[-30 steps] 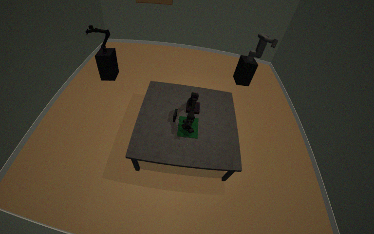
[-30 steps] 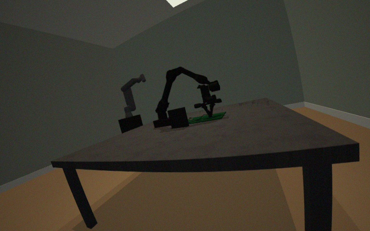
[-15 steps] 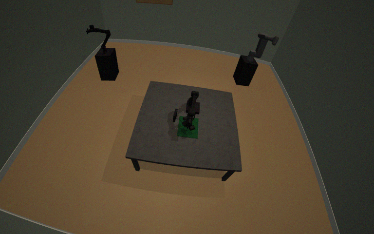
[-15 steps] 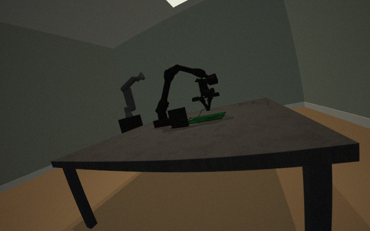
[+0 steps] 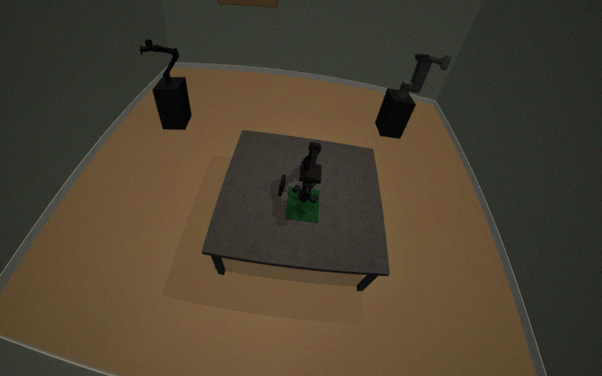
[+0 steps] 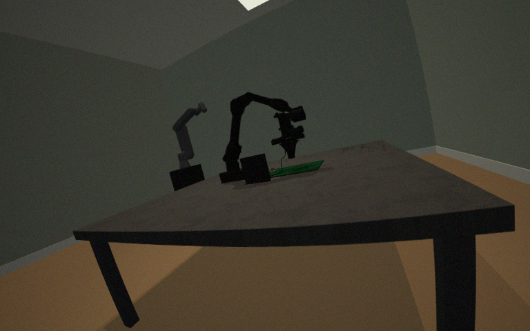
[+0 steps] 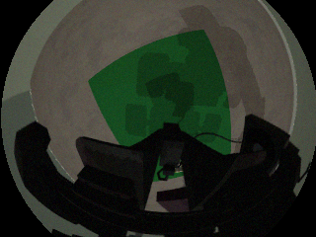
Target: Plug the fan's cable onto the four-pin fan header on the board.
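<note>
1. Rises at the left from the base, bends high at the elbow of the black arm (image 5: 313, 155) (image 6: 235, 128), reaches rightward and drops at the wrist, with the gripper (image 5: 305, 198) (image 6: 290, 156) (image 7: 170, 133) pointing down toward the board (image 5: 302, 215) (image 6: 301, 169) (image 7: 195, 44).

2. Grips the dark plug (image 7: 172, 152) between nearly closed fingers, raised above the board and apart from it; not seated on the header. Cannot tell the header's pins apart in the gloom.

3. Trails the cable (image 5: 290, 193) (image 6: 281, 158) (image 7: 212, 133) from the fan, at the left in the top view, rightward to the gripper, slack and curved.

4. Seen from above, left to right: props the square fan (image 5: 281, 185) (image 6: 254, 168) (image 7: 259, 148) upright on the desk (image 5: 350, 222) (image 6: 312, 201) (image 7: 61, 64), just beside the board; lays the green board flat beneath the gripper. In the exterior view, hides part of the board's near left end behind the fan.

5. Beyond the desk, shows a second black arm (image 5: 172, 58) at left and a grey arm (image 5: 422, 73) (image 6: 183, 136) at right from above, both on dark pedestals, well apart from the work.
</note>
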Motion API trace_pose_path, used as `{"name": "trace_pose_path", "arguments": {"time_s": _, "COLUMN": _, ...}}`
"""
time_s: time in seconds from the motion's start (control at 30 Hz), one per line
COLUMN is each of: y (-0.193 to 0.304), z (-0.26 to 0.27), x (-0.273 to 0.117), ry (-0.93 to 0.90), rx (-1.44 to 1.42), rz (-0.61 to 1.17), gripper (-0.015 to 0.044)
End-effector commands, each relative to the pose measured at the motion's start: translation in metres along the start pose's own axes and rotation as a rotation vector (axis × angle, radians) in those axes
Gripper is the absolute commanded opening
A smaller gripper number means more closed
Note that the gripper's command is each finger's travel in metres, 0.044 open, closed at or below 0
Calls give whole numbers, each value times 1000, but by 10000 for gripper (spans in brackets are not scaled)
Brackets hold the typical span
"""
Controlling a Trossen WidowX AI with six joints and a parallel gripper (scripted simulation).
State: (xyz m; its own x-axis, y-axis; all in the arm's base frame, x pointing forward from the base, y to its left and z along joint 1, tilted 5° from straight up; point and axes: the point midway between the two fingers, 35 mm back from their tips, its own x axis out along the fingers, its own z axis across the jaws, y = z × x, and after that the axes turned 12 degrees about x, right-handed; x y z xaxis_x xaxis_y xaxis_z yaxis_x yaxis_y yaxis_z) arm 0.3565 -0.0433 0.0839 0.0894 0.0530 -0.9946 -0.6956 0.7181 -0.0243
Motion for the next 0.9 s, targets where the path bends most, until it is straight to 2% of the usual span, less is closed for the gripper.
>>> {"name": "trace_pose_path", "arguments": {"time_s": 0.0, "y": 7, "z": -3, "x": -3, "ry": -5, "rx": -124, "rz": -5, "gripper": 0}}
{"name": "trace_pose_path", "arguments": {"time_s": 0.87, "y": 58, "z": -35, "x": -2, "ry": -3, "rx": -1021, "rz": -1, "gripper": 0}}
